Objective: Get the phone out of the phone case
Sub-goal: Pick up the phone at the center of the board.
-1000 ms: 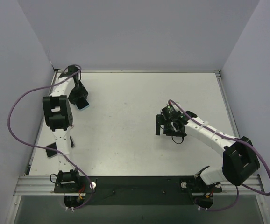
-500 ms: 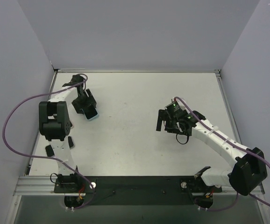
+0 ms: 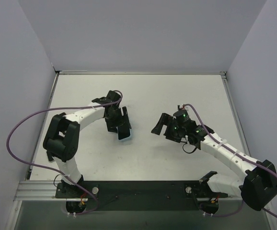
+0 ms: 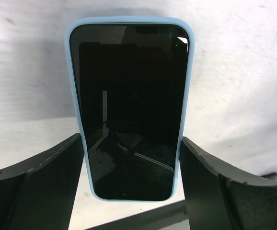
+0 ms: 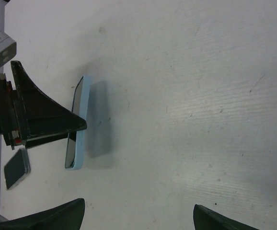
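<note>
Seen from above, a white desk (image 3: 143,91) fills the frame between pale walls, with two white-and-black robot arms rising from the bottom edge. The left arm (image 3: 83,115) curves up and across to just left of centre. Its jaws are pinching a black-screened smartphone (image 3: 122,128) that sits inside a light blue, round-cornered phone case (image 3: 124,136).

In the left wrist view the smartphone (image 4: 131,110) stands tall in the middle of the frame. Its dark glass screen faces the camera, and the light blue case (image 4: 129,20) shows as a thin rim all around it. The two black jaws press against the case's long sides near the lower end, one at each side of the frame. The phone is fully seated in the case. Whether the case touches the desk cannot be told.

The right arm (image 3: 222,149) reaches in from the lower right toward the centre. Its jaws are spread wide and hold nothing, pointing at the phone from a short way off.

In the right wrist view the case (image 5: 83,120) appears edge-on at centre left, with a soft shadow beside it. A small dark flat rectangle with a pale rim (image 5: 16,168) lies on the desk at lower left.
</note>
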`<state>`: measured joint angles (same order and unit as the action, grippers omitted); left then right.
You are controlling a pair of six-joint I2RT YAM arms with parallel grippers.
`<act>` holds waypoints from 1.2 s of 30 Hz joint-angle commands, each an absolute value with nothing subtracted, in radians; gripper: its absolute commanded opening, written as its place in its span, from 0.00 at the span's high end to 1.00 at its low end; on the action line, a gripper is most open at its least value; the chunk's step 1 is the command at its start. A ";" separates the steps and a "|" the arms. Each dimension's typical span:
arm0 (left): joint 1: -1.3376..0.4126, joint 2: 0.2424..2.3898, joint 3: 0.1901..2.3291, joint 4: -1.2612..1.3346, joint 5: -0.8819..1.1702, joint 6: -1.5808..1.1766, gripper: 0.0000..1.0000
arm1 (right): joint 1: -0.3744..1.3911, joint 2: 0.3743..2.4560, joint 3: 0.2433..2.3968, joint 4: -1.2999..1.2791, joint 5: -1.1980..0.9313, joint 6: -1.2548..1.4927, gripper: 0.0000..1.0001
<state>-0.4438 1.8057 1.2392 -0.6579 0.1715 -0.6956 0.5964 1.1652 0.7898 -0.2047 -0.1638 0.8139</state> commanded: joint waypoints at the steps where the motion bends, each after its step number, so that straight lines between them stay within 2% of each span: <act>1: -0.492 1.720 1.249 -0.563 0.239 -0.796 0.62 | 0.604 1.117 0.613 0.122 -0.249 0.974 0.17; 4: -0.511 1.692 1.230 -0.539 0.242 -0.837 0.62 | 0.633 1.115 0.586 0.190 -0.210 0.994 0.21; 13: -0.545 1.661 1.212 -0.534 0.275 -0.888 0.62 | 0.738 1.302 0.701 0.285 -0.225 1.040 0.22; 17: -0.549 1.632 1.201 -0.535 0.285 -0.897 0.62 | 0.765 1.394 0.727 0.336 -0.239 1.043 0.28; 20: -0.551 1.606 1.192 -0.543 0.288 -0.905 0.62 | 0.770 1.430 0.742 0.374 -0.244 1.040 0.36; 24: -0.555 1.582 1.181 -0.543 0.290 -0.913 0.62 | 0.772 1.471 0.773 0.385 -0.259 1.037 0.52; 29: -0.561 1.571 1.177 -0.540 0.298 -0.919 0.62 | 0.778 1.525 0.808 0.411 -0.302 1.054 0.58; 32: -0.565 1.566 1.177 -0.541 0.296 -0.925 0.62 | 0.776 1.542 0.808 0.439 -0.321 1.069 0.74; 33: -0.565 1.565 1.174 -0.541 0.296 -0.927 0.61 | 0.778 1.543 0.805 0.439 -0.322 1.072 0.95; 34: -0.565 1.563 1.173 -0.541 0.295 -0.928 0.57 | 0.778 1.536 0.804 0.439 -0.322 1.080 1.00; 36: -0.565 1.557 1.177 -0.545 0.301 -0.925 0.50 | 0.770 1.522 0.785 0.439 -0.318 1.091 1.00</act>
<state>-0.5533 1.6184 1.1614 -0.5774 0.2646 -0.8841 0.7712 1.5394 0.7761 0.3870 -0.3180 1.0840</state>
